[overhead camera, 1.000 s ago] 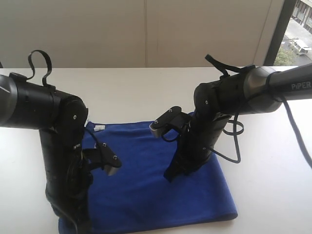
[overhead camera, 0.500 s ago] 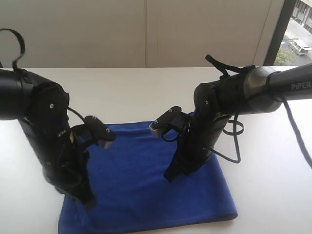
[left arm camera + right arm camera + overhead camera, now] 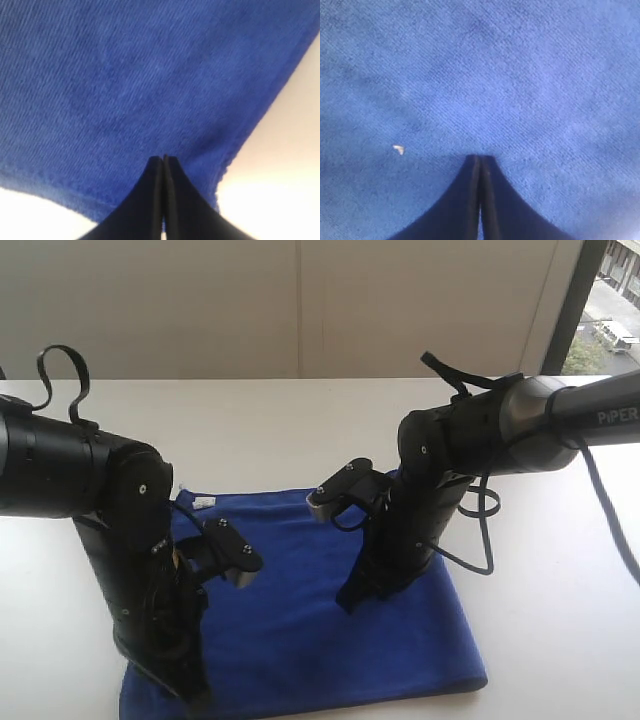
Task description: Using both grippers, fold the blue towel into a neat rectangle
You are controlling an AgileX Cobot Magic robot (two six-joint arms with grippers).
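Exterior view looks down on the blue towel (image 3: 300, 640); both wrist views face it closely.

One word can be read. It says "PiPER" in pale letters. It stands on the grey tube of the right arm (image 3: 585, 410), near the right edge of the exterior view. The blue towel (image 3: 300, 630) has a small white tag (image 3: 204, 503) at its edge, but it is too small to read.
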